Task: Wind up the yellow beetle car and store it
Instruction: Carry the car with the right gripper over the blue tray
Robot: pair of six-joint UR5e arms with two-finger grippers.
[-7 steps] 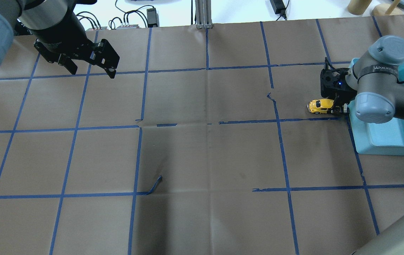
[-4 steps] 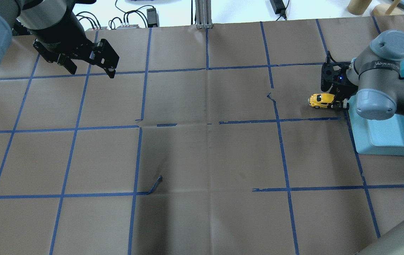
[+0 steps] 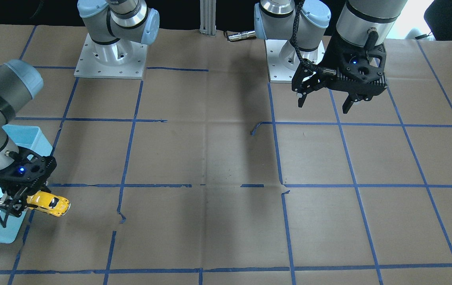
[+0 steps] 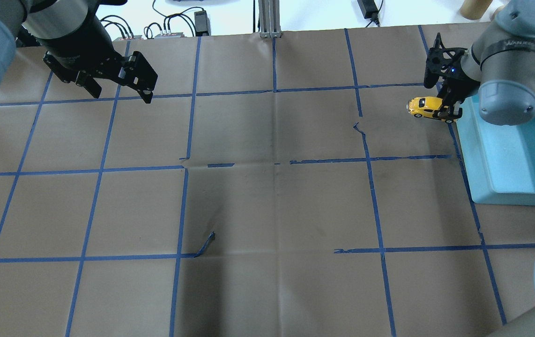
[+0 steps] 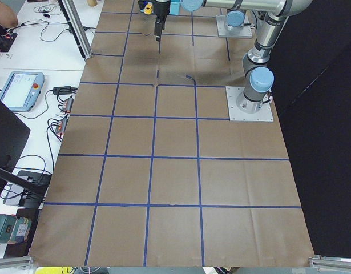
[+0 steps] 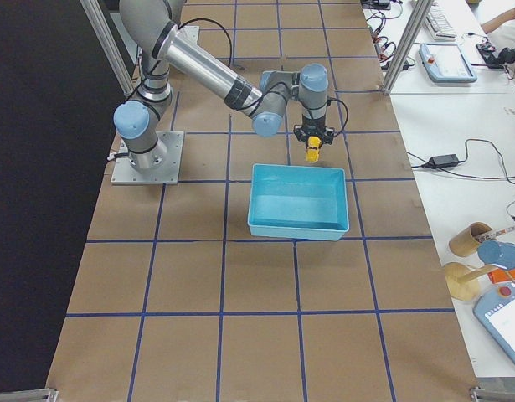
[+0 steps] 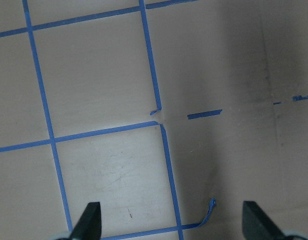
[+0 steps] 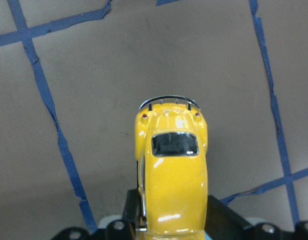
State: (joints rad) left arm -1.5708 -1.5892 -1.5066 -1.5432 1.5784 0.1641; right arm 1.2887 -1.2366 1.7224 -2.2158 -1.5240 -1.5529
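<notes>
Pressure is being applied by the right gripper [image 4: 448, 112] to one end of the small glossy yellow beetle-shaped toy car [image 4: 429, 108]. Its body is being pinched between the black fingers and pointed away from the wrist, over the brown paper table cover [image 4: 277, 210] marked with a blue tape grid [image 4: 181, 210]. The car is being held just outside the shallow light-blue plastic bin [image 4: 506, 187], beside the bin's far corner and not inside it; its wheels are not being touched by the paper. The left gripper [image 4: 122, 95] is being hung above the paper at the table's opposite side, well apart from the car, with its two fingers [image 7: 91, 222] being held spread wide and only taped paper being seen between them.
</notes>
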